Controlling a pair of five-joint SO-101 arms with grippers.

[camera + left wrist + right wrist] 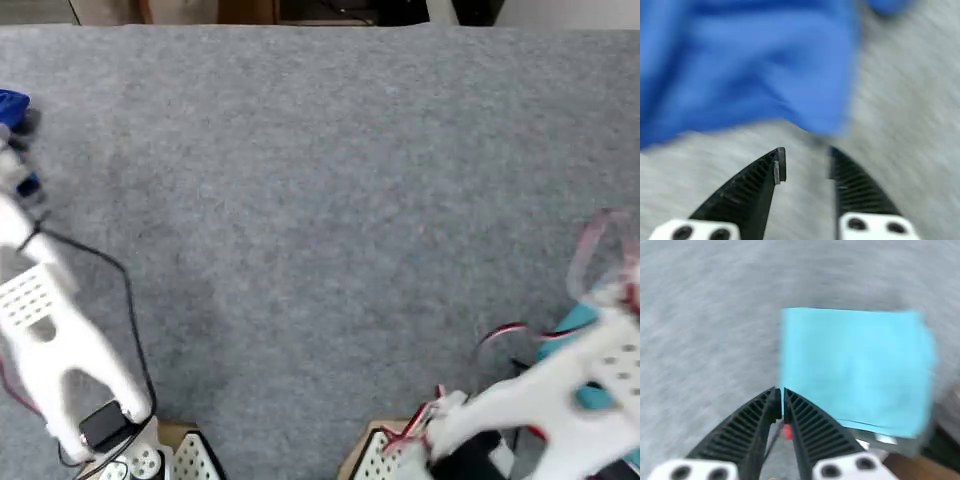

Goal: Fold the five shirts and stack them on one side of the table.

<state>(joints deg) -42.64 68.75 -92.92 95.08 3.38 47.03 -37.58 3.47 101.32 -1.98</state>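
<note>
A dark blue shirt (750,65) lies bunched on the grey table just ahead of my left gripper (806,165), whose black fingers are open with bare felt between them. In the high view a corner of that blue shirt (12,102) peeks in at the far left edge, beyond the left arm (40,320). A light blue shirt (855,370), folded into a flat rectangle, lies at the table's near right. My right gripper (780,402) is shut, its tips well above the folded shirt's edge. The right arm (590,385) covers much of this light blue shirt (567,328).
The grey felt table (340,190) stretches wide between the two arms. Its far edge runs along the top of the high view. The arm bases (185,458) stand at the near edge, with red and white cables (500,333) looping by the right arm.
</note>
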